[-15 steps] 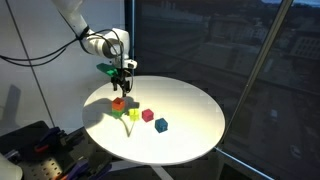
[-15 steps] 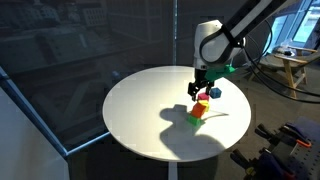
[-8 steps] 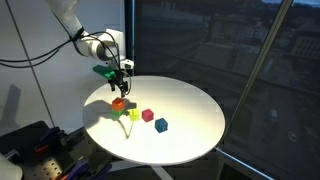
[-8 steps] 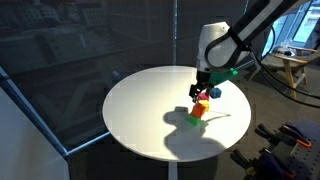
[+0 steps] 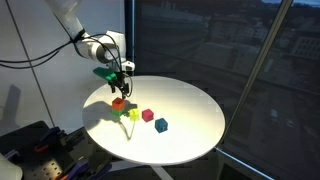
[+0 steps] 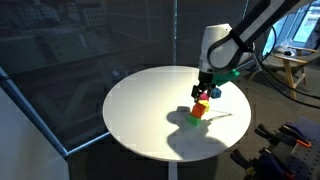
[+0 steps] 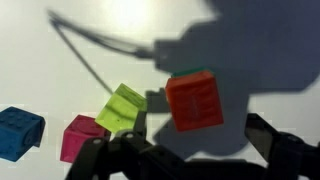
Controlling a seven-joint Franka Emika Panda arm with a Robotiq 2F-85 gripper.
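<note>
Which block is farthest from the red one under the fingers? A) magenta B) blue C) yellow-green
B: the blue block ends the row, past the yellow-green block and the magenta block, with the red block at the opposite end below the open fingers.

Round white table (image 5: 190,105) beside a dark window (image 5: 230,40). On the tabletop, in a loose row: a yellow-green cube (image 5: 133,114), a pink cube (image 5: 147,115) just beside it, and a blue cube (image 5: 161,124) slightly apart. Black equipment (image 5: 30,145) sits below the table's edge. A wooden armchair (image 6: 297,68) stands in the background.
</note>
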